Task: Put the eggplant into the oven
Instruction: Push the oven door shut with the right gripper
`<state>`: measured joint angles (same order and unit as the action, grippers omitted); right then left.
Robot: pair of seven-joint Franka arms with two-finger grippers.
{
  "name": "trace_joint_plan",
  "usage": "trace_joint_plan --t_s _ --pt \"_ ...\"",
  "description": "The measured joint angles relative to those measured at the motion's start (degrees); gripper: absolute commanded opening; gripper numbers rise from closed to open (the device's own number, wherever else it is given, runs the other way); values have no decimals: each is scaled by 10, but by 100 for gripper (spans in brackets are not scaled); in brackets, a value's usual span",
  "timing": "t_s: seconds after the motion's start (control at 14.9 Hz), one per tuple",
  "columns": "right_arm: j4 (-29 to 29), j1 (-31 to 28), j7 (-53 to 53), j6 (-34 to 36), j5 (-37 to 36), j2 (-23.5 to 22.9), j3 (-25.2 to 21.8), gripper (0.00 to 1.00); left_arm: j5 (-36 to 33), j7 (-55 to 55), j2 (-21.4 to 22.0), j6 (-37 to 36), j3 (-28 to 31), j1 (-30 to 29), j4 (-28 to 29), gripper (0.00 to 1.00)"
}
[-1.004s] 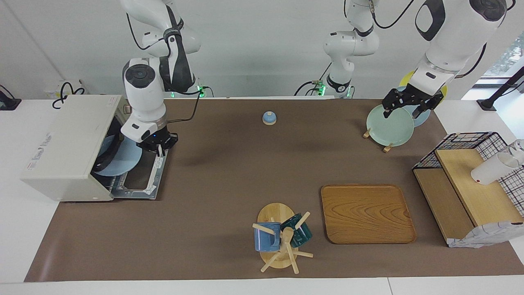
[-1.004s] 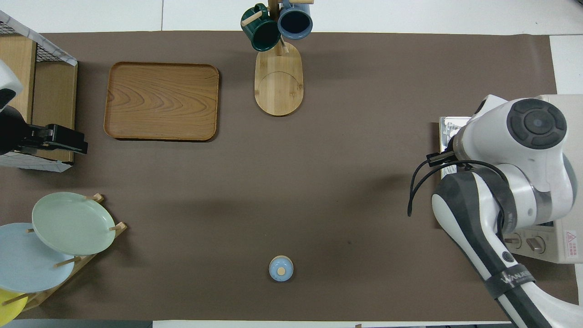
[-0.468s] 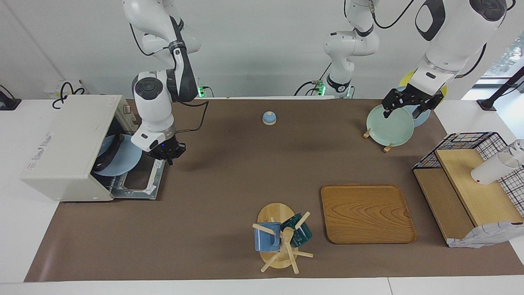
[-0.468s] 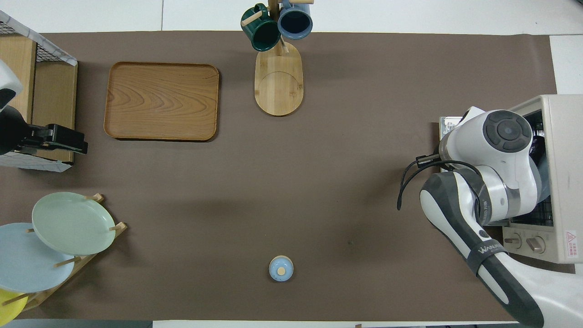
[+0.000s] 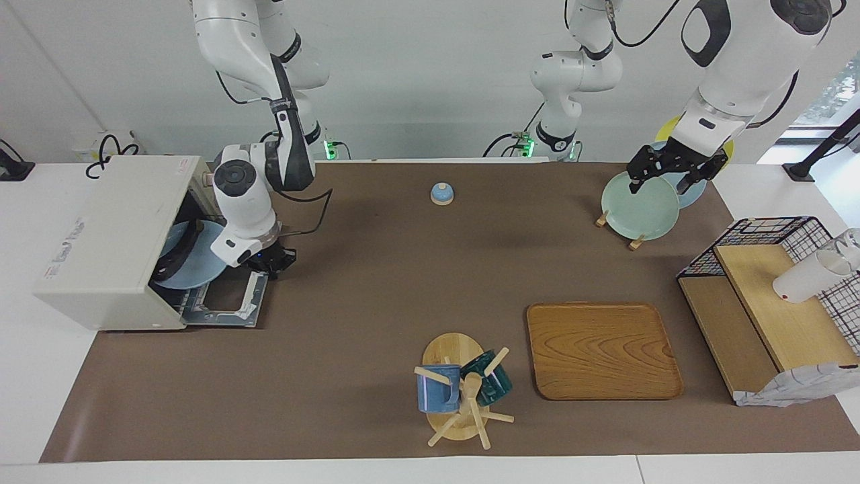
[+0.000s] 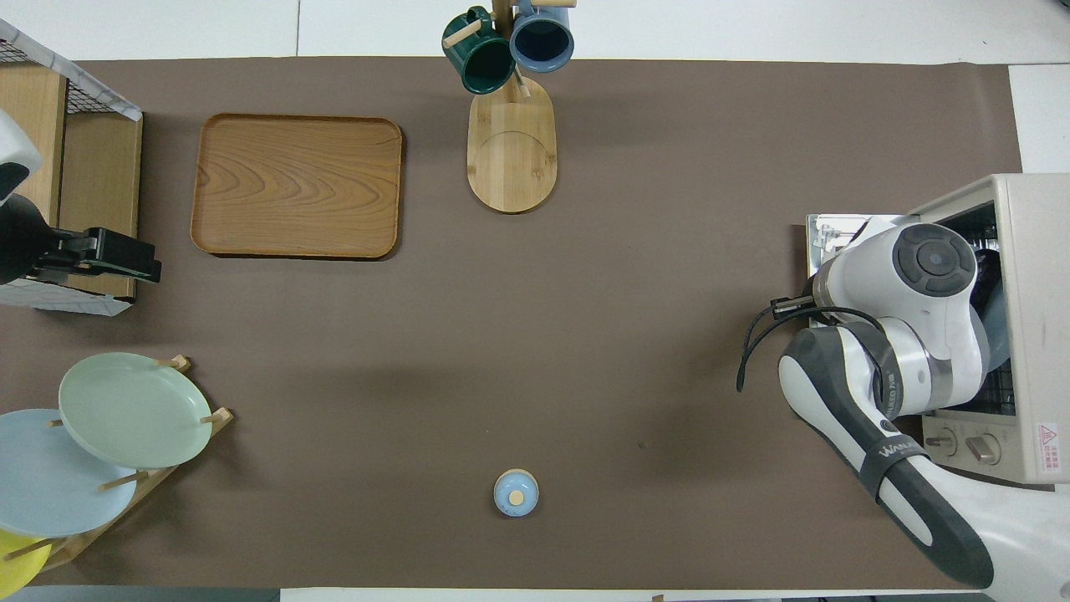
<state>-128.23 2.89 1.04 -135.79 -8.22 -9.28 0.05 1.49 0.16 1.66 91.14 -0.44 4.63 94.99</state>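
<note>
The off-white oven stands at the right arm's end of the table, and its drop-down door lies open and flat. Inside, the dark eggplant rests on a pale blue plate that sticks partly out of the opening. My right gripper is shut and low at the door's outer corner nearest the robots; whether it touches the door I cannot tell. In the overhead view the right arm covers that gripper and most of the oven mouth. My left gripper waits open high up near a wire-basket shelf.
A small blue knobbed lid sits mid-table near the robots. A mug tree with two mugs and a wooden tray lie farther out. The plate rack and a wire-basket shelf stand at the left arm's end.
The right gripper drew back from over the oven door, closed its fingers and sank to the door's outer corner. The left arm has not moved.
</note>
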Motion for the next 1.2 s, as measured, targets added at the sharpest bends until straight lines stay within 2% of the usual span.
trace_joint_plan --t_s 0.4,0.74,1.2 --pt "11 2 -6 19 -13 0 2 4 0 0 0 0 0 0 0 100" --pt "65 5 -46 117 -15 6 4 5 0 0 0 0 0 0 0 100" --pt "127 -25 -92 233 -14 51 4 9 0 0 0 0 0 0 0 100"
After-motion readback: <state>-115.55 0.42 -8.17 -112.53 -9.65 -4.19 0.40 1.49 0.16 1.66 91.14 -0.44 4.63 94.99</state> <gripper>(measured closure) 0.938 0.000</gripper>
